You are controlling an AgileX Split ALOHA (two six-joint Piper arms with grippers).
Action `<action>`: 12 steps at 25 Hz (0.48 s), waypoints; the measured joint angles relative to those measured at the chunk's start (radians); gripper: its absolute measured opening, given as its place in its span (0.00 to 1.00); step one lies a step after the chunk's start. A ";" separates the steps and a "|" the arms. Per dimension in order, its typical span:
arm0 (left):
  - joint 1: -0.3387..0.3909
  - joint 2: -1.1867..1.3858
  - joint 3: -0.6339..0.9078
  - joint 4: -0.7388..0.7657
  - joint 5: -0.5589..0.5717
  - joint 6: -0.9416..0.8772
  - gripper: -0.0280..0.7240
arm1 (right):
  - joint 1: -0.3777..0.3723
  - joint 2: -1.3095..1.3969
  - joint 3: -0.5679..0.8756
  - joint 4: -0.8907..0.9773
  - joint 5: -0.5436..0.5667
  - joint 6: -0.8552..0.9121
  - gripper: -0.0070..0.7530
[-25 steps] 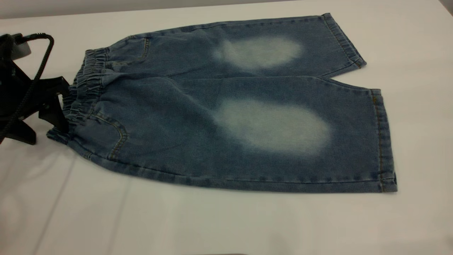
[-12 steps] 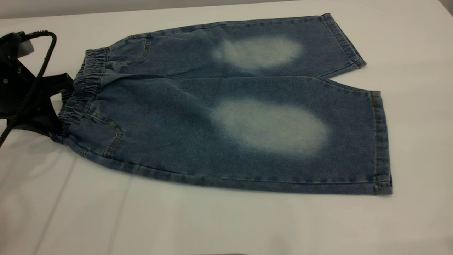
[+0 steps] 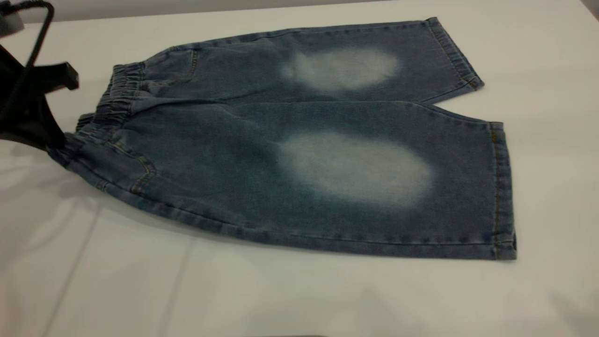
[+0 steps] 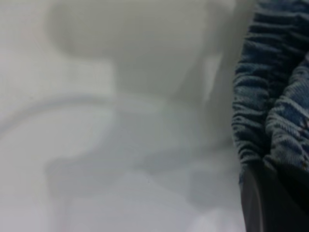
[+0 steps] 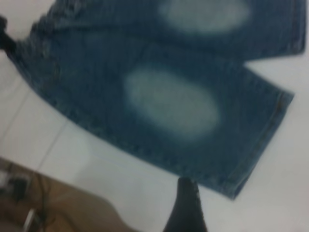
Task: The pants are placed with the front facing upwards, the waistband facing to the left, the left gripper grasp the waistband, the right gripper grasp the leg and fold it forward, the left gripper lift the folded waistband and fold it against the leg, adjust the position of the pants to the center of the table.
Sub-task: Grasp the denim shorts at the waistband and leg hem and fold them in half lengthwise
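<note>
Pants [image 3: 299, 154] lie front up on the white tabletop [image 3: 299, 295], filling the middle of the exterior frame, both pale ovals showing, hems at right, waistband [image 3: 110, 110] at upper left. Left gripper [image 3: 49, 140] sits at the left edge with its fingers closed on the near waistband corner, which is pulled up off the tabletop; the left wrist view shows ruched denim against a dark finger [image 4: 270, 203]. Right gripper [image 5: 186, 208] hovers off the near hem of the front leg [image 5: 193, 111]; only one dark tip shows there, blurred, so cannot tell its finger spacing.
</note>
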 joint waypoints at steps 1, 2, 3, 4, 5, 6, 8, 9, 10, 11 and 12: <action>0.000 -0.006 0.000 0.000 0.010 0.000 0.09 | 0.000 0.042 0.000 0.009 -0.005 -0.009 0.66; 0.000 -0.009 0.000 0.001 0.014 0.000 0.09 | 0.000 0.076 0.000 0.015 -0.011 -0.019 0.66; 0.000 -0.009 0.000 0.001 0.018 0.000 0.09 | 0.000 0.117 0.000 0.017 -0.016 -0.026 0.66; 0.000 -0.009 0.000 0.001 0.022 0.000 0.09 | 0.000 0.158 0.000 0.017 -0.021 -0.032 0.66; 0.000 -0.009 0.000 0.002 0.029 0.000 0.09 | 0.000 0.198 0.000 0.018 -0.023 -0.039 0.66; 0.000 -0.009 0.000 0.002 0.034 0.000 0.09 | 0.000 0.229 0.000 0.019 -0.028 -0.046 0.66; 0.000 -0.010 0.000 0.002 0.043 0.002 0.09 | 0.000 0.299 0.000 0.021 -0.034 -0.061 0.66; 0.000 -0.010 0.000 0.002 0.046 0.004 0.09 | 0.000 0.330 0.000 0.021 -0.036 -0.064 0.66; 0.000 -0.010 0.000 0.003 0.046 0.006 0.09 | 0.000 0.354 0.000 0.021 -0.039 -0.067 0.66; 0.000 -0.010 0.000 0.003 0.046 0.007 0.09 | 0.000 0.382 0.000 0.021 -0.041 -0.068 0.66; 0.000 -0.010 0.000 0.003 0.046 0.009 0.09 | 0.000 0.409 0.000 0.021 -0.046 -0.070 0.66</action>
